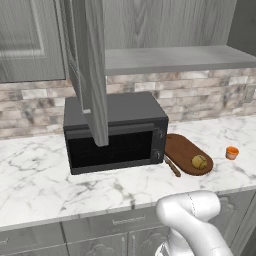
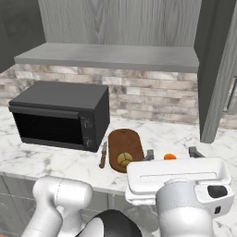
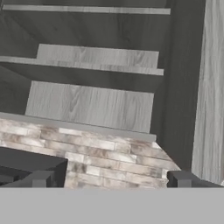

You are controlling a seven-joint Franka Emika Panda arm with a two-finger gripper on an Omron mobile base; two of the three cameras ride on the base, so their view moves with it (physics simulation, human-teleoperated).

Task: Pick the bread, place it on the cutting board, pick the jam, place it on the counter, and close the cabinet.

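The cabinet (image 1: 165, 30) stands open above the table (image 1: 40, 175), its top cut off by the frame in both base views. One door (image 1: 92, 70) juts forward edge-on in the left base view and hides a strip of the black microwave (image 1: 117, 132) behind it. The other door (image 2: 215, 69) runs out of the right base view at the top. In the hand view the grey shelves (image 3: 92, 105) inside show bare wood grain.

The cutting board (image 1: 187, 152) lies on the table just right of the microwave. Its long side runs toward the table's front edge. The bread (image 1: 199, 161) sits on the board's near right part. The jam (image 1: 231, 152) stands on the table a little right of the board, apart from it; in the right base view only its orange top (image 2: 170, 156) peeks over the robot's hand.

The claw (image 2: 170, 153) is raised with its fingers (image 2: 149, 154) spread wide and nothing between them.

No writing can be read on the jar or the microwave.
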